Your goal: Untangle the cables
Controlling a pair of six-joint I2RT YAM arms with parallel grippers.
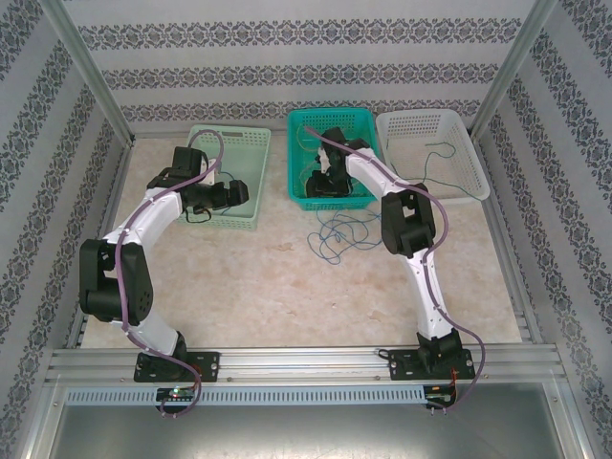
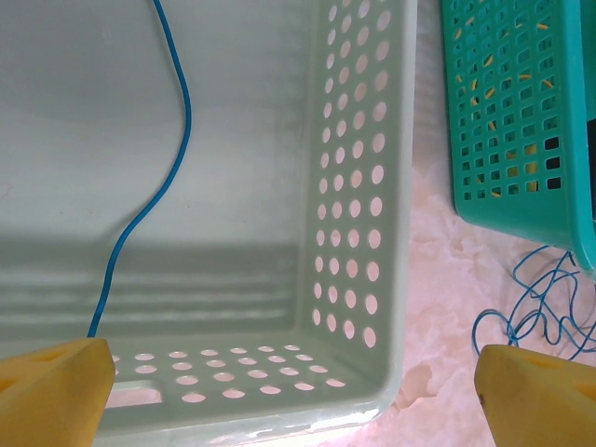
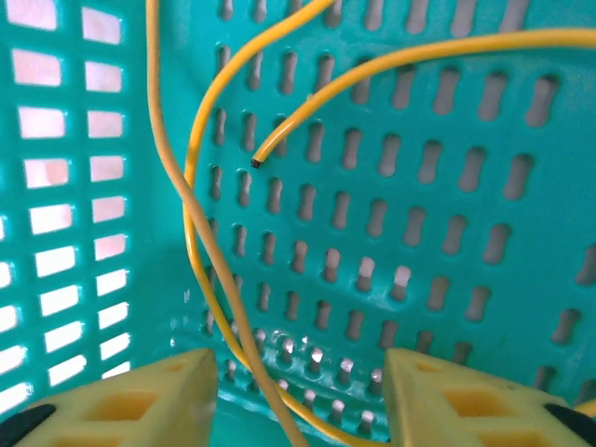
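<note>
Now deep inside the teal basket [image 3: 484, 233] with the right gripper [image 3: 298, 396], open and holding nothing, one pad on each side of a yellow cable [image 3: 207, 279], having just let it go in the basket. Above the pale green basket [image 2: 400, 140] with the left gripper [image 2: 293, 372], spread wide and empty too, close by a blue cable [image 2: 188, 121] lying inside, seemingly kept there apart from the yellow ones. Out on the table [image 1: 239, 287], just in front of the teal basket, a blue tangle [image 1: 337, 234] not yet sorted
</note>
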